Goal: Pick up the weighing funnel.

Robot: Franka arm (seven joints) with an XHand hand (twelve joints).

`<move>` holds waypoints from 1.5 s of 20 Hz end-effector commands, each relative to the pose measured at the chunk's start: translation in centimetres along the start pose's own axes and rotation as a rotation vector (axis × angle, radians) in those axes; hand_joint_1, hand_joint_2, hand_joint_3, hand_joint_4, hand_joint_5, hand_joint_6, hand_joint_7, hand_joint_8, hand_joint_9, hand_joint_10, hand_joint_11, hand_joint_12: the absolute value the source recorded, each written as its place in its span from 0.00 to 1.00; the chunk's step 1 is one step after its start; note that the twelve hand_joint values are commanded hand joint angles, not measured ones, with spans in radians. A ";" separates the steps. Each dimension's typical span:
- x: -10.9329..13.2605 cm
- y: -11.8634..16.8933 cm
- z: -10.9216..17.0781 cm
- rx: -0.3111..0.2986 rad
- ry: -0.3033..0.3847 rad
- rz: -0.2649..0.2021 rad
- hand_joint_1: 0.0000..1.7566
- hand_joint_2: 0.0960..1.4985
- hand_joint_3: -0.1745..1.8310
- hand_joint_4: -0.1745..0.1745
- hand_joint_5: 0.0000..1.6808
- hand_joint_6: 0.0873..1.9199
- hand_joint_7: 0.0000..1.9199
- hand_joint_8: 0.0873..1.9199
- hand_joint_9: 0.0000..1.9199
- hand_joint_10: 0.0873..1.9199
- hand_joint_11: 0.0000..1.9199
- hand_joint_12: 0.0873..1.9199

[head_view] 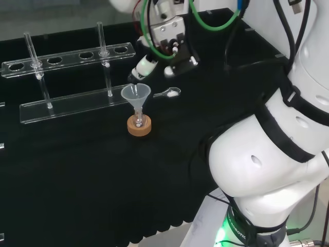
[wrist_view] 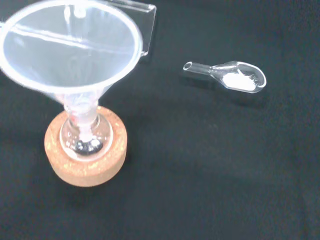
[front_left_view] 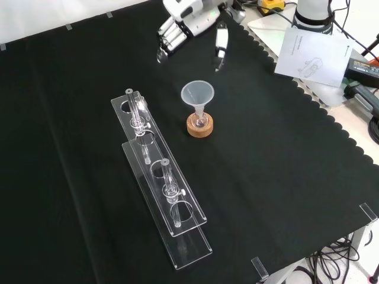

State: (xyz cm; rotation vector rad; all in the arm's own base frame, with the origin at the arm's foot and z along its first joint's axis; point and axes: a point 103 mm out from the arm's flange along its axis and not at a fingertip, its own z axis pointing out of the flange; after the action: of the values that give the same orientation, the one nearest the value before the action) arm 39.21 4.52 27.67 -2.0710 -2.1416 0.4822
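Plainly, on the near side of the head view, the arm's own white links bulk at the right over the black-clothed table; beyond them a cork ring carries a small flask with the funnel standing mouth up in it; just past that funnel's rim, to its right, the weighing funnel lies on the cloth, apart from everything else, with a little white powder in its scoop and its short stem pointing toward the funnel; above it hovers the hand, its fingers spread and fairly straight, holding nothing and, as far as I can judge, clear of the piece; farther off at the left a clear rack holds glass tubes upright. The pickup looks not yet begun, and the risks lie in the closing of the fingers; the piece is small, smooth and rounded, so a pinch that lands off its middle could squirt it sideways across the cloth rather than lift it; any tilt toward the stem or the open lip as it comes up would likely shed the powder; the funnel stands near on its stem side, top-heavy in a small flask, so a finger sweeping in from that side might clip the rim and tip the whole stack off its ring; clear ware on black cloth is also easy to misjudge.
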 end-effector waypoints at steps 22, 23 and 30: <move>-12.1 12.4 4.1 0.094 0.141 0.023 0.46 0.45 0.21 0.42 0.26 0.00 0.12 0.31 0.29 0.28 0.16 0.69; -12.1 12.7 4.7 0.099 0.145 0.023 0.47 0.45 0.21 0.42 0.26 0.00 0.12 0.31 0.29 0.28 0.17 0.69; -12.1 14.4 9.2 0.112 0.090 0.023 0.48 0.41 0.27 0.44 0.32 0.00 0.17 0.31 0.32 0.26 0.19 0.68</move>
State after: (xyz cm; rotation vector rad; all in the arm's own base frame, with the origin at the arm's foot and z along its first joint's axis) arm 49.89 -7.00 18.89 -1.9940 -1.9650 0.4331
